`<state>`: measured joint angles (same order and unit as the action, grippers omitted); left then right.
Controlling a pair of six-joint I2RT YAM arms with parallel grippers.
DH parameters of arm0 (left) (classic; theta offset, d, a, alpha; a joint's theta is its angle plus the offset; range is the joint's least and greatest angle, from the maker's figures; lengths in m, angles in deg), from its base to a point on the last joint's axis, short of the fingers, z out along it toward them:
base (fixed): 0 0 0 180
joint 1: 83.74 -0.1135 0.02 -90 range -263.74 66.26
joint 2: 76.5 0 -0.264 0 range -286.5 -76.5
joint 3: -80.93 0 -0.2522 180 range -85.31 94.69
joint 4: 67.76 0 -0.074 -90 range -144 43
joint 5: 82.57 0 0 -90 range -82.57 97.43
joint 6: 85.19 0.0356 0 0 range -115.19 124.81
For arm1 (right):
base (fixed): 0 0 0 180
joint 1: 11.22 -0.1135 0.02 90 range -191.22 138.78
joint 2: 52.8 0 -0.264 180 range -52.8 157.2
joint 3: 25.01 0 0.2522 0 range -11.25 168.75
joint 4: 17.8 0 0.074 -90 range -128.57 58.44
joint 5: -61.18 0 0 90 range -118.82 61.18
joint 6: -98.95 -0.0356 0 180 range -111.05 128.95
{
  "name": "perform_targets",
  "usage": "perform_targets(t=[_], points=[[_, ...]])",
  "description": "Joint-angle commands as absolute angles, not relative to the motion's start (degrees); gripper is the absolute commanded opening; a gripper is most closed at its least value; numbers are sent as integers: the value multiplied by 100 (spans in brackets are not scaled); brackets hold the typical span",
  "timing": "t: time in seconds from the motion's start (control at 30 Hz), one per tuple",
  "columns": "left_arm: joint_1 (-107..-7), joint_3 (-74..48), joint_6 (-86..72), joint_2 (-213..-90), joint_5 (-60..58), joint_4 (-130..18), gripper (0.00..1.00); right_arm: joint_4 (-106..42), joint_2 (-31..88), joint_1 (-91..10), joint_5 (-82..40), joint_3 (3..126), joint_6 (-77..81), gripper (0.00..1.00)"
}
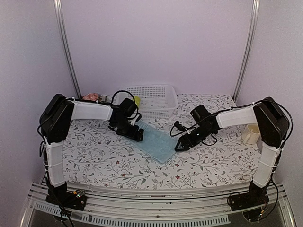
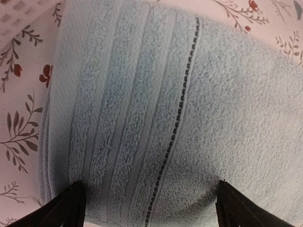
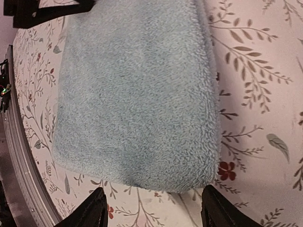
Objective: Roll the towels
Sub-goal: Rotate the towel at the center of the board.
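Blue towel: the pale blue towel (image 1: 158,142) lies flat and unrolled in the middle of the floral tablecloth (image 1: 94,156).
Yellow-green towel: a bright patch (image 1: 137,100) shows at the left wall of the white basket (image 1: 163,88), far centre. Whether it lies inside or beside cannot be told.
Left pincer: the left gripper (image 2: 149,189) is released, fingers spread wide over the towel's far-left end and holding nothing.
Right pincer: the right gripper (image 3: 154,194) is also released, its fingers apart just beside the towel's right-hand end.
Step in hand: probably starting the blue towel's roll.
Doing it well: pinch one end evenly, curl it over tightly and keep the side edges aligned so the roll does not cone.
Left wrist only: shows ribbed bands and a dark stitched line.
Right wrist only: shows the thick, rounded right-hand edge.
Top only: shows the basket and a cup (image 1: 250,134) at right.
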<state>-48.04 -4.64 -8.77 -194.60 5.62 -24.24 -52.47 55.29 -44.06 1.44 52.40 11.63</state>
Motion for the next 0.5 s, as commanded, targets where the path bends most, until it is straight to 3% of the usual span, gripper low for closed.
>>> perform_targets(t=[0.0, 0.47], points=[[-4906, -427, -920, -19338, 886, -2116, 97, -5147, 5295, -4724, 589, 5119, 1440, 68], [-5074, -964, -1733, -18151, 949, -1894, 97, -5514, 4506, -4512, -10, 5231, 1836, 74]])
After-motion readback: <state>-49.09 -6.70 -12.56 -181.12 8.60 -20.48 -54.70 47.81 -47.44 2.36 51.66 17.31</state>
